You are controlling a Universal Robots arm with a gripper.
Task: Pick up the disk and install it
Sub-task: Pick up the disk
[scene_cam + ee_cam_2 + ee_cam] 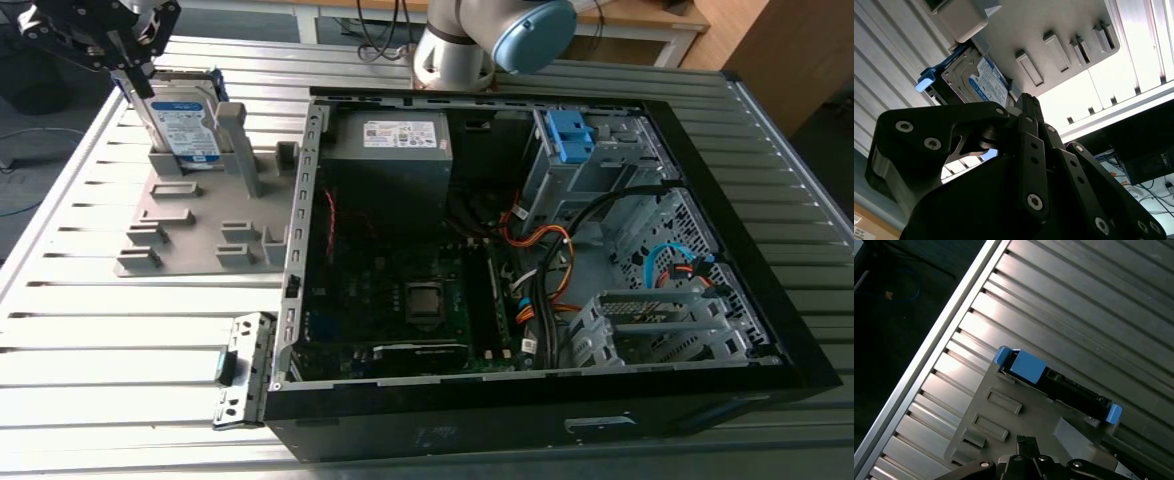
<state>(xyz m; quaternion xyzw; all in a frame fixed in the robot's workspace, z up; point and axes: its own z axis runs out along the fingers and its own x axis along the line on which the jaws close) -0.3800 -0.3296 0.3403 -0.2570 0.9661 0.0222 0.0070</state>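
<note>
The disk stands on edge in a slot at the far end of a grey holder that lies on the slatted metal bench, to the exterior view's left of the open computer case. Its white-and-blue label faces the camera there, and its blue carrier frame shows along the edges. The gripper hangs over the holder, its tip just beside the disk's upper corner on the side away from the case. In both wrist views the gripper narrows to a single tip, so its fingers look drawn together with nothing between them. In the first wrist view the disk is seen edge-on from above, clear of the gripper. Inside the case, a small blue bracket sits in the drive bay, and a grey box with a white sticker sits in the far corner.
</note>
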